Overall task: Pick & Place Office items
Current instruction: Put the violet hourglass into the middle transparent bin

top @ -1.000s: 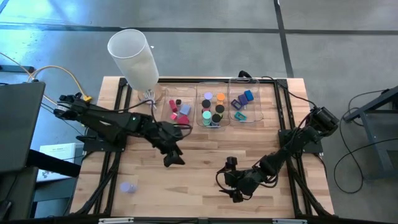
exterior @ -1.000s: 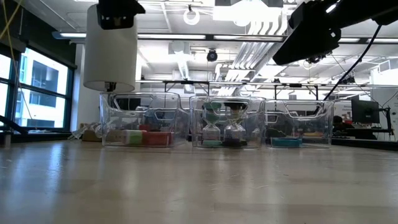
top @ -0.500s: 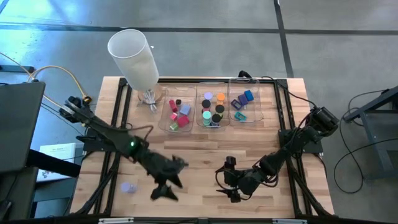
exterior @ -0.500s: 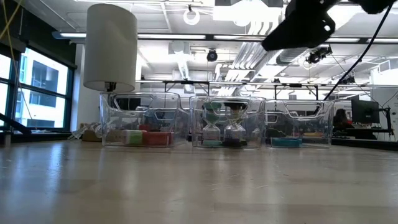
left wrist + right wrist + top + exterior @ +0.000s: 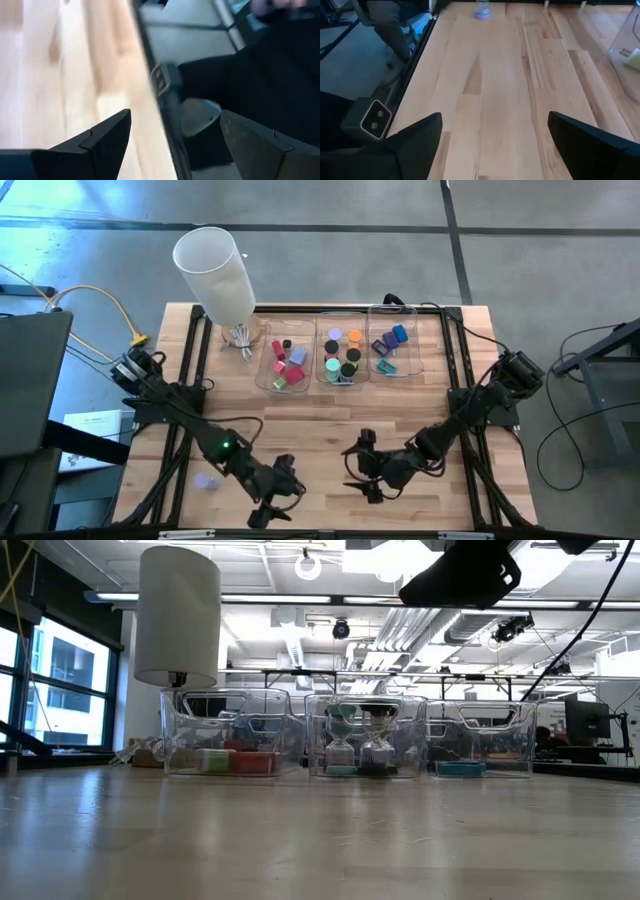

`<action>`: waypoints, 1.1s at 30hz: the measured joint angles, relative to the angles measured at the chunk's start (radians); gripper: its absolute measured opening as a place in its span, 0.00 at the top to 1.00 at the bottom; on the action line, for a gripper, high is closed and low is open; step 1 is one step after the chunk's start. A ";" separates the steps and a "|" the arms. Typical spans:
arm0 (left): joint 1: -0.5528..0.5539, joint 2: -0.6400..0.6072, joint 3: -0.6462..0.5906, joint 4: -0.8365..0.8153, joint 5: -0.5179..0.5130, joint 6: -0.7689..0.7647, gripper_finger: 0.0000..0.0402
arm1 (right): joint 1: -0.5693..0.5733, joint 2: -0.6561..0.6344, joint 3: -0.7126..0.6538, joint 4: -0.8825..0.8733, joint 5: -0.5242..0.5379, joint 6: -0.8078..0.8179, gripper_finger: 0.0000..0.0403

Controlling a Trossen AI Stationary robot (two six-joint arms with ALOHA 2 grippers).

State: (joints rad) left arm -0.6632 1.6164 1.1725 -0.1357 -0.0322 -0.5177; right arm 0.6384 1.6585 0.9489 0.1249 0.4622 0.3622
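The wooden table stood on a grey floor, with 3 clear trays in a row along its far edge and a tall white cylinder at the far left corner. Most office items lay sorted in those trays: red and pink blocks in the left one, round caps and black discs in the middle one, blue and purple clips in the right one. 1 lavender cap sat alone near the table's front left edge.

A second before, the left claw had hung just before the left tray; it had since swung to the front edge, right of the lavender cap, its fingers spread and empty. The right claw had shifted only slightly and hovered over the front middle, likewise spread and empty.
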 joint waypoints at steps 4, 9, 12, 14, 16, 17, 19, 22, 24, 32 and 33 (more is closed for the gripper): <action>-0.006 -0.004 0.000 -0.187 -0.009 -0.150 0.26 | 0.007 0.000 0.000 0.000 0.000 0.005 0.12; -0.016 -0.009 0.023 -0.446 -0.023 -0.323 0.29 | 0.010 0.000 0.000 -0.001 -0.001 0.007 0.12; -0.017 -0.009 0.039 -0.558 -0.022 -0.391 0.32 | 0.010 0.000 0.000 -0.001 0.000 0.007 0.12; -0.017 -0.010 0.049 -0.613 -0.004 -0.415 0.35 | 0.009 0.000 0.000 -0.001 0.000 0.007 0.12; -0.017 -0.010 0.051 -0.643 0.030 -0.424 0.36 | 0.009 0.000 0.000 -0.001 0.002 0.006 0.12; -0.016 -0.010 0.051 -0.655 0.055 -0.432 0.37 | 0.009 0.000 0.000 -0.001 0.004 0.005 0.12; -0.016 -0.010 0.051 -0.670 0.109 -0.443 0.37 | 0.009 0.000 0.000 -0.001 0.004 0.002 0.12; -0.014 -0.010 0.051 -0.668 0.144 -0.448 0.37 | 0.009 0.000 0.000 -0.001 0.005 0.000 0.12; -0.008 -0.010 0.051 -0.668 0.147 -0.473 0.37 | 0.009 0.000 0.000 -0.004 0.006 0.000 0.12; -0.006 -0.010 0.051 -0.650 0.140 -0.515 0.37 | 0.009 0.001 0.000 -0.006 0.006 0.003 0.12; -0.005 -0.010 0.051 -0.646 0.140 -0.494 0.37 | 0.009 0.001 0.000 -0.007 0.006 0.004 0.12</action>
State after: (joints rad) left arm -0.6686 1.6066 1.2240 -0.7818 0.1074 -1.0119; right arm 0.6476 1.6592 0.9489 0.1179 0.4685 0.3663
